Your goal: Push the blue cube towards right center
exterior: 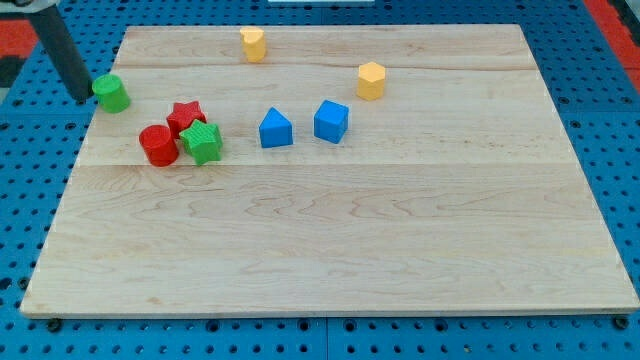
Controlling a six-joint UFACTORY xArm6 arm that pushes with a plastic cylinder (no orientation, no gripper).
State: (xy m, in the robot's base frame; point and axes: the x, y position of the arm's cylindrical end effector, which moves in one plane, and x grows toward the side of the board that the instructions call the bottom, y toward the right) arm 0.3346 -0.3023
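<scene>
In the camera view, a wooden board (330, 250) is lying on a blue perforated table (25, 200). My tip (86, 100) is sitting at the view's upper left, at the board's left edge, just to the left of a green cylinder (111, 93) and looking as though it is touching it or nearly so. The rod is leaning up toward the view's top left corner. There are no jaws here, only the bare rod end, and it is holding nothing.

The blue cube (331, 121) is resting in the upper middle of the board, well apart from my tip. Just to its left a blue house-shaped block (275, 128) is standing, near it but not touching. Up and to the right of the cube a yellow hexagonal block (371, 80) is sitting, and a second yellow block (252, 43) is lying near the board's top edge.

Toward the left, three blocks are crowding together: a red star (186, 116), a red cylinder (158, 144) below and left of it, and a green star (203, 143) just to the right of the red cylinder, all appearing to be touching.
</scene>
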